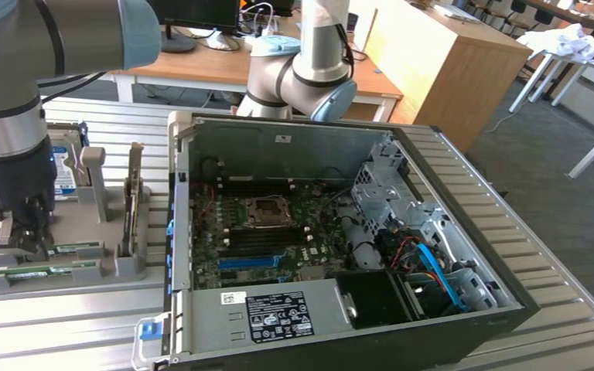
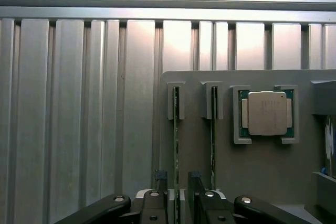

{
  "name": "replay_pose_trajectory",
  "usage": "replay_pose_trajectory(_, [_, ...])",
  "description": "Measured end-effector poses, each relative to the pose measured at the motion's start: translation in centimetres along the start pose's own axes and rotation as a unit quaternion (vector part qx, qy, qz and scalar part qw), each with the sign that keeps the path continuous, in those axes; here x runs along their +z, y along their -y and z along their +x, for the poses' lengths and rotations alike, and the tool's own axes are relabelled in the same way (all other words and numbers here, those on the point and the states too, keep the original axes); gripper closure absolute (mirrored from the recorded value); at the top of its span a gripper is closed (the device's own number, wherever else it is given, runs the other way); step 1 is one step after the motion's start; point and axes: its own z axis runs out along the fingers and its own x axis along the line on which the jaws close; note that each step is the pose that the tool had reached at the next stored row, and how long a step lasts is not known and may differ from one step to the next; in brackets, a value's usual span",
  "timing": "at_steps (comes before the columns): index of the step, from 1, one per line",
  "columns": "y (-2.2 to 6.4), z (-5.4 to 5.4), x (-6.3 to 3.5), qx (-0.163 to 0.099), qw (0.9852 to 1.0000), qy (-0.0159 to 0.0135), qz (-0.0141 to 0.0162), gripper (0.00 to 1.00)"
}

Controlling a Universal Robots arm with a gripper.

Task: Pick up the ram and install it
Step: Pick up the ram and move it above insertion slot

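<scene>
The ram (image 2: 176,145) is a slim green stick standing on edge in a slot of the grey holder (image 2: 252,171). My gripper (image 2: 177,182) is open, with one finger on either side of the stick and a small gap to each. In the exterior view the gripper (image 1: 16,241) hangs low over the holder's (image 1: 59,282) left end, by the front green stick (image 1: 44,271). A matching second stick (image 2: 212,140) stands in the neighbouring slot. The open computer case (image 1: 503,309) lies to the exterior view's right, its motherboard (image 1: 266,232) showing a blue slot (image 1: 245,261).
A silver processor (image 2: 266,113) sits in a pocket of the holder beyond the second stick. A card (image 1: 132,202) stands upright in the holder, and a drive (image 1: 65,166) lies behind the arm. The ribbed metal table (image 1: 70,332) carries everything; desks stand behind.
</scene>
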Motion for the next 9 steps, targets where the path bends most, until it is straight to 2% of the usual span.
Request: replay_pose_trajectory(9, [0.03,-0.02,0.86,0.000,1.0000,0.0000,0.0000,0.70])
